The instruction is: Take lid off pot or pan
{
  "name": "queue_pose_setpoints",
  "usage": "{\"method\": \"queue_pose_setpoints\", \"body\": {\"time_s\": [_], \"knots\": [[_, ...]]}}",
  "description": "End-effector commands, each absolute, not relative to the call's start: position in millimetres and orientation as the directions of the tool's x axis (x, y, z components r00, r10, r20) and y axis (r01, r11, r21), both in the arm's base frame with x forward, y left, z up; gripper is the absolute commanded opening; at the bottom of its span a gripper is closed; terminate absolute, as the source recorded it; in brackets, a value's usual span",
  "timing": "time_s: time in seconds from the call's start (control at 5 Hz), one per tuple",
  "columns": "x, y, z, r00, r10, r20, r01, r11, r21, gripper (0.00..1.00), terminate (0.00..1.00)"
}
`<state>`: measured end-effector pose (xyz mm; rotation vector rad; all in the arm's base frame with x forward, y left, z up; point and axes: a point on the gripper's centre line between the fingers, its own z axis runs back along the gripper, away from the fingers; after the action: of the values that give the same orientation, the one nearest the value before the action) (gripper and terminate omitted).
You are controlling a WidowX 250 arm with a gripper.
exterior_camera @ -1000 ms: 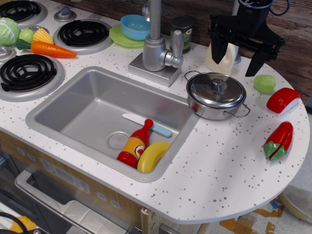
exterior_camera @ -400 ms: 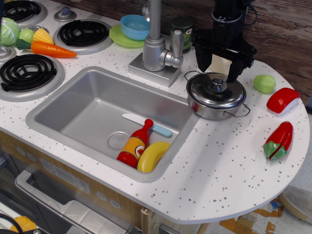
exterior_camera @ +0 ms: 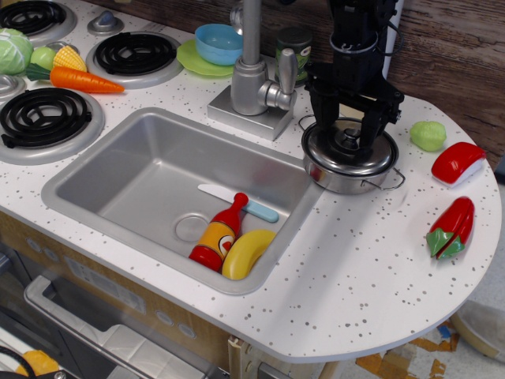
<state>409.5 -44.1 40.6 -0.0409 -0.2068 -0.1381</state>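
The shiny steel pot (exterior_camera: 351, 175) with wire loop handles stands on the white counter, right of the sink. Its domed steel lid (exterior_camera: 331, 158) sits on it, and the small round knob (exterior_camera: 347, 140) shows at the centre. My black gripper (exterior_camera: 347, 140) comes down from above, right over the lid. Its two fingers are spread apart, one on each side of the knob, tips at about lid height. The fingers hide part of the lid's back half.
The sink (exterior_camera: 118, 185) holds a red bottle (exterior_camera: 219, 233), a banana (exterior_camera: 246, 253) and a knife. The faucet (exterior_camera: 254, 75) stands left of the pot. Red peppers (exterior_camera: 451, 227) and a green item (exterior_camera: 428, 136) lie to the right. Blue bowl (exterior_camera: 218, 43) at back.
My gripper moved left and down from above the counter's back right to directly over the lid, its open fingers now straddling the knob. The pot and lid have not moved.
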Motion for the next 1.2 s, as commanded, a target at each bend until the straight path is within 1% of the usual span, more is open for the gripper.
{"method": "queue_pose_setpoints", "body": {"time_s": [0.0,0.2,0.4,0.6,0.8,1.0], "knots": [[406.2,-45.2,49.2,0.956,-0.132,0.263,0.143,0.989,-0.023,0.00,0.00],[408.3,-48.6,52.4,0.950,-0.142,0.278,0.150,0.989,-0.006,0.00,0.00],[414.1,-54.0,64.2,0.951,-0.157,0.268,0.164,0.987,-0.003,0.00,0.00],[413.8,-60.7,84.2,0.946,-0.166,0.276,0.165,0.986,0.028,0.00,0.00],[407.2,-66.0,108.4,0.946,-0.169,0.277,0.159,0.986,0.058,0.00,0.00],[387.2,-73.7,129.0,0.963,-0.111,0.245,0.090,0.991,0.097,0.00,0.00]]}}
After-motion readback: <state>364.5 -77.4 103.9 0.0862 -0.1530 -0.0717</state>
